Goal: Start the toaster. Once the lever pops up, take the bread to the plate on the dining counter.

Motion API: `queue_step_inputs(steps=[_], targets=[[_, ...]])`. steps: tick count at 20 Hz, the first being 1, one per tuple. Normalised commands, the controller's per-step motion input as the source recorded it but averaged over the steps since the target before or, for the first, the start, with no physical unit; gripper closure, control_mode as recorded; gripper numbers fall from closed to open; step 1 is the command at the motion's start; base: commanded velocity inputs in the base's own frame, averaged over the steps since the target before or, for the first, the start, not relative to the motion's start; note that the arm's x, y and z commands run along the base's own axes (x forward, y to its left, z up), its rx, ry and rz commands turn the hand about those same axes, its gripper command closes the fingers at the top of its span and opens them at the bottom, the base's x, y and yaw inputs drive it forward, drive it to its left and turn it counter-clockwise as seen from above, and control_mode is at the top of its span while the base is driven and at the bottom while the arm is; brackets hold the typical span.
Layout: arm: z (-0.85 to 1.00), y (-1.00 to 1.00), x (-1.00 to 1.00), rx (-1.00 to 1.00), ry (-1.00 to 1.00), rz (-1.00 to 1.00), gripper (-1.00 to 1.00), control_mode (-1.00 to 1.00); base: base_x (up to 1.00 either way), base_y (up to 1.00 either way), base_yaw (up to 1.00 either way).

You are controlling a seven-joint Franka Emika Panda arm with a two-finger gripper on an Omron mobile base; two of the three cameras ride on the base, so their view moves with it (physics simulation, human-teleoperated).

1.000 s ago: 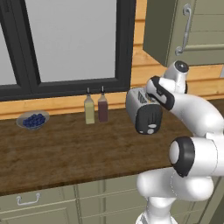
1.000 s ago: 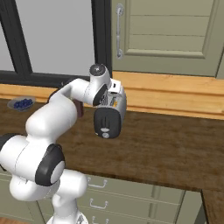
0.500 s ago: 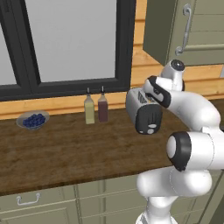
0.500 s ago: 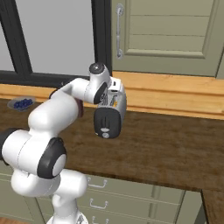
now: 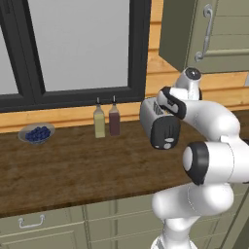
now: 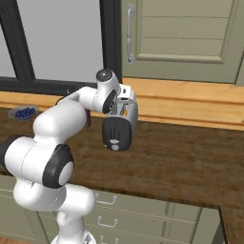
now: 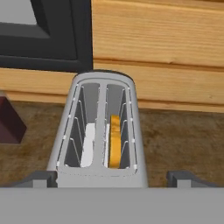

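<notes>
One toaster (image 7: 101, 131) stood on the wooden counter (image 5: 73, 170), directly beneath the claw (image 7: 111, 177), whose two dark fingertips (image 7: 37, 178) sat spread wide, one beyond each long side of the toaster's top, gripping nothing. The toaster had two slots, and one slice of bread (image 7: 114, 142) stood on edge in the slot nearer the claw's right fingertip, sunk low so that just its golden upper edge showed; the other slot looked bare, pale metal at its bottom. From the base cameras the toaster (image 5: 158, 124) appeared as a silver box with a dark end panel (image 6: 116, 133) carrying one small round knob, and the arm's wrist covered much of its top, so the slots were only partly visible there, but the lever showed on the end panel. Off to the claw's left along the counter stood two bottles, one pale olive (image 5: 99, 121) and one dark red (image 5: 114, 120), close together; the dark one was cut off at the edge of the hand view. Farther left again sat one grey bowl of blueberries (image 5: 36, 133). Behind the toaster ran a light wood wall panel (image 7: 157, 39) and the black frame of one window (image 5: 78, 46). One upper cabinet door with a curved handle (image 6: 129, 33) hung above, its edges cropped.
</notes>
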Motion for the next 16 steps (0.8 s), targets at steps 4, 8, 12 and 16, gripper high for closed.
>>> queue_step_inputs(steps=[4,8,12,16], targets=[[-0.09,0.0,0.1,-0.02,0.0,0.0,-1.0,-1.0,0.0,0.0,0.0],[-0.11,0.0,0.11,-0.04,0.0,0.0,-1.0,-1.0,0.0,0.0,0.0],[-0.11,0.0,0.14,-0.06,0.01,0.0,-1.0,-1.0,0.0,0.0,0.0],[-0.1,0.0,0.17,-0.04,0.01,0.0,-1.0,-1.0,0.0,0.0,0.0]])
